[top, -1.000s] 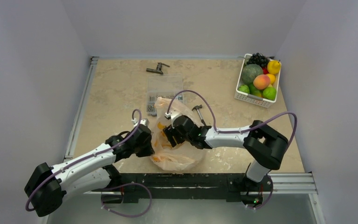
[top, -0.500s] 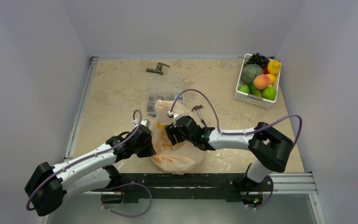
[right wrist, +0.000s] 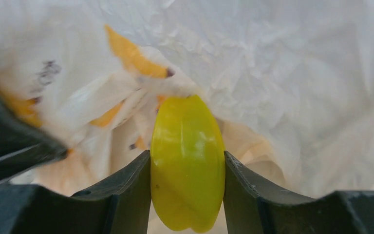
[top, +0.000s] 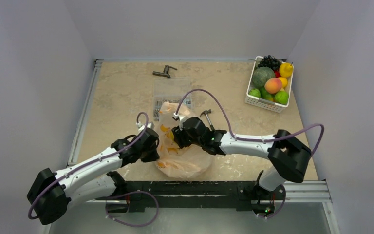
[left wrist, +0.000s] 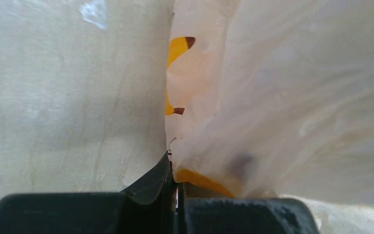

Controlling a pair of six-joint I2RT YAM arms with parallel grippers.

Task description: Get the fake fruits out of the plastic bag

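Note:
The translucent peach-orange plastic bag [top: 187, 163] lies crumpled near the table's front edge, between my two grippers. My left gripper [top: 156, 150] is at the bag's left side and is shut on a fold of its film [left wrist: 272, 97], pinched between the jaws [left wrist: 176, 183]. My right gripper [top: 176, 139] reaches into the bag's mouth from the right. In the right wrist view it [right wrist: 187, 161] is shut on a glossy yellow-green fake fruit [right wrist: 187, 180], with bag film [right wrist: 282, 73] all round. The fruit is hidden in the top view.
A white basket [top: 253, 100] with a dark green melon, peach, green and yellow pieces and grapes stands at the back right. A clear parts box [top: 171, 91] lies behind the bag, a hammer [top: 207, 118] to its right, a dark metal tool [top: 164, 72] at the back.
My right gripper has risen slightly within the bag's mouth, its elbow swinging right. The bag's top has risen a little. The left gripper stays on the bag.

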